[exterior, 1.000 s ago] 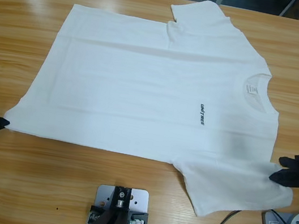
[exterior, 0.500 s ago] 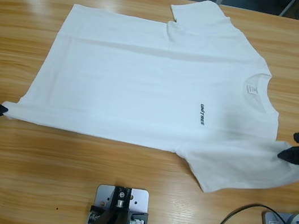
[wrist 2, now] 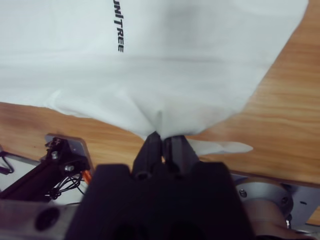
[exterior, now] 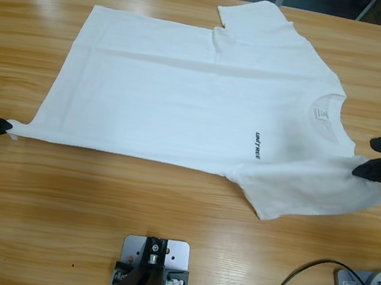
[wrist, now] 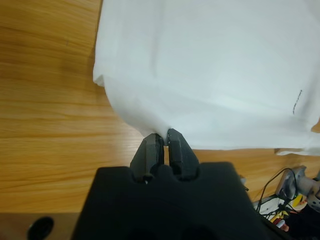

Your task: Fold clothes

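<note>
The clothes are one white T-shirt (exterior: 189,106) spread on the wooden table, neck to the right, with dark "UNITREE" lettering (exterior: 257,145) and a small neck label (exterior: 319,114). At the far left my left gripper (exterior: 7,129) is shut on the shirt's near hem corner; the left wrist view shows the cloth (wrist: 210,70) bunched between my left gripper's (wrist: 164,137) jaws. At the right my right gripper (exterior: 358,171) is shut on the near sleeve and shoulder edge, with the fabric (wrist 2: 165,65) lifted off the table in the right wrist view, pinched in my right gripper (wrist 2: 161,137).
The far sleeve (exterior: 259,16) lies near the table's back edge. Bare wood (exterior: 92,206) runs along the front of the table. A black cable (exterior: 291,284) curls at the front right.
Both grippers have drawn the shirt's near edge away from the table's front edge. The right gripper moved back and carried the near sleeve with it; the hem corner at the left stretched tighter.
</note>
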Robot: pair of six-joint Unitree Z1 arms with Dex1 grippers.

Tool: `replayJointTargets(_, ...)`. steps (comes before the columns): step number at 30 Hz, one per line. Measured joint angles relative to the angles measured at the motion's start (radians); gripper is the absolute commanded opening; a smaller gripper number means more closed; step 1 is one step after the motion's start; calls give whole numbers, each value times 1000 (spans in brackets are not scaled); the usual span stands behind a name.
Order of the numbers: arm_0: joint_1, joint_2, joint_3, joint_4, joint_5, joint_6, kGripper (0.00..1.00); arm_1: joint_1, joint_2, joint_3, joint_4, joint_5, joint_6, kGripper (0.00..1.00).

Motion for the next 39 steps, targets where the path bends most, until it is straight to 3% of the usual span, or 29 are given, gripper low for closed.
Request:
replayJointTargets(13, 65, 59, -81, 7, -1, 85, 0, -92, 59, -55, 5, 0, -82, 0)
replayJointTargets(39, 130, 201, -194, 24, -24, 211, 0, -122, 196, -207, 51, 0, -166, 0)
